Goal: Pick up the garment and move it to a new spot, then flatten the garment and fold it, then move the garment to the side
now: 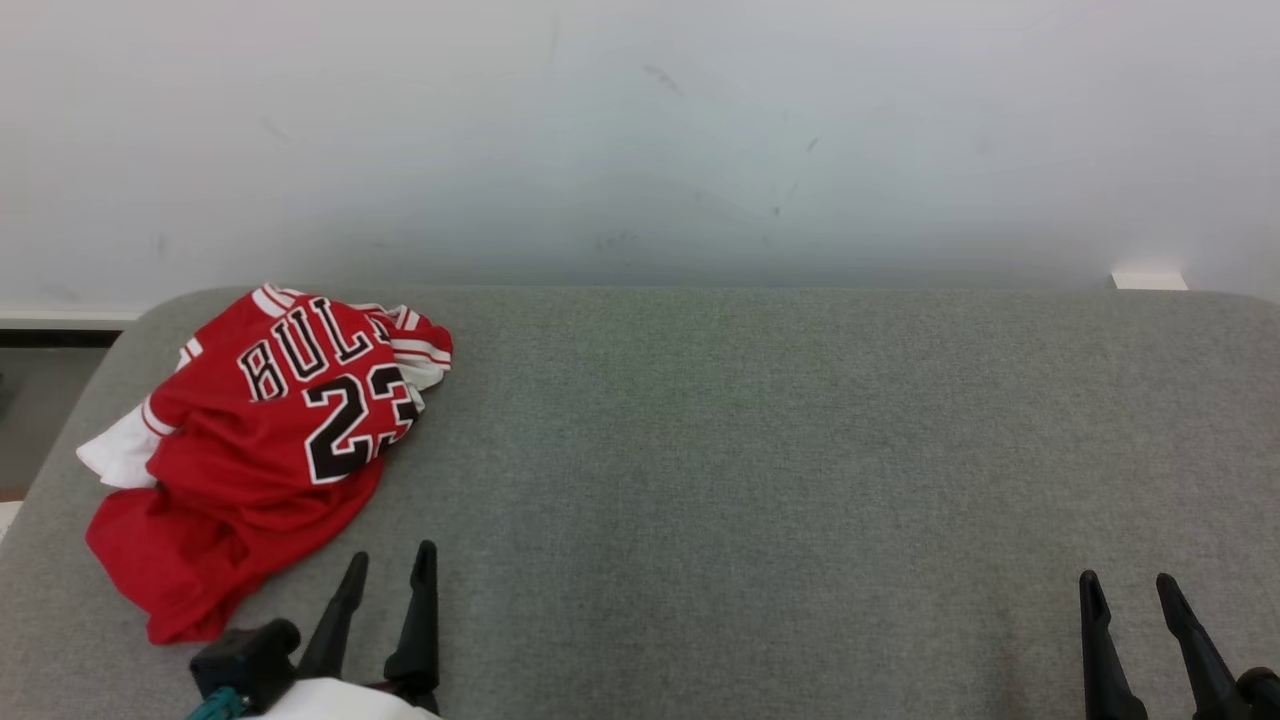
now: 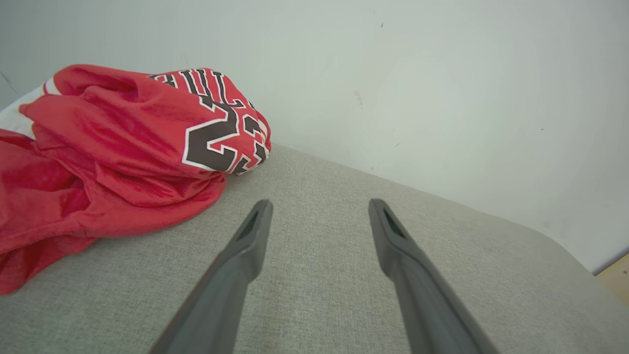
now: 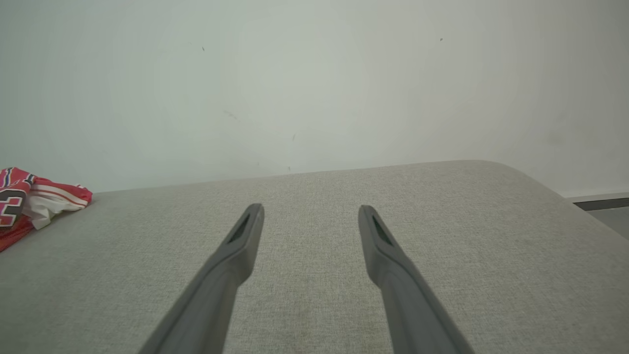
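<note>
Jersey [image 1: 262, 440], red and crumpled, lies at the left of the head view on the grey padded table [image 1: 760, 440], near its far edge; left gripper [image 1: 390, 565] sits at lower left just beside the cloth, fingers spread wide and empty; right gripper [image 1: 1130, 590] waits at lower right, likewise wide, well apart from it; a good pickup probably means pinching a raised fold, not the flat hem, before carrying it toward the centre.

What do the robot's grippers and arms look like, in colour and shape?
Both the left gripper and the right gripper have two long, slim, dark fingers tapering to slotted tips. Behind the left one: a white forearm, a black block, a teal cable.
</note>
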Tool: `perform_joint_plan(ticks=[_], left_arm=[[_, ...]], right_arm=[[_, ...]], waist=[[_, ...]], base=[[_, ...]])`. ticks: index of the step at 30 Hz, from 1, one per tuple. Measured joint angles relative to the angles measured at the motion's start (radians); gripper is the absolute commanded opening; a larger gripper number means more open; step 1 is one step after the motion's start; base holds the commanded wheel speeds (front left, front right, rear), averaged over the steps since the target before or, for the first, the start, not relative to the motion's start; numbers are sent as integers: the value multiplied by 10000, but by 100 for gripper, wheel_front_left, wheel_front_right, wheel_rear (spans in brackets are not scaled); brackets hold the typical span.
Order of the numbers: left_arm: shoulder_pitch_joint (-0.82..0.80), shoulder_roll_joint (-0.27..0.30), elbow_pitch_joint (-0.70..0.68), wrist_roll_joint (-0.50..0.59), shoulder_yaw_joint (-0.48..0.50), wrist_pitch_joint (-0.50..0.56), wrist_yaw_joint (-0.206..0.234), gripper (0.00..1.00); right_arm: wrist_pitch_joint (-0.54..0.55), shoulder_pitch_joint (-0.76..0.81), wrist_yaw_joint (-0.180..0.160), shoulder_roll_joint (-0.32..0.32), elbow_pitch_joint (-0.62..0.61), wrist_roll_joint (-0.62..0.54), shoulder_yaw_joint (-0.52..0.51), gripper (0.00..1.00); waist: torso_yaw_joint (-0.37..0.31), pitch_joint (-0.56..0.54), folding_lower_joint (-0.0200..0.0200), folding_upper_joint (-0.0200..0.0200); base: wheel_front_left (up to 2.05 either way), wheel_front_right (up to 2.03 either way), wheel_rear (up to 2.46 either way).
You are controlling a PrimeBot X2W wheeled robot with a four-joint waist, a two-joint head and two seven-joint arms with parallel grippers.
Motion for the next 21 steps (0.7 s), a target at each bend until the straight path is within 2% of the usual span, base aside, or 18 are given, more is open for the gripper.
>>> perform_joint_plan(ticks=[21], left_arm=[[16, 12, 21, 1741, -71, -407, -6, 100]], right_arm=[[-414, 237, 0, 31, 111, -1313, -21, 100]], waist=[[81, 62, 0, 0]], base=[[0, 0, 0]])
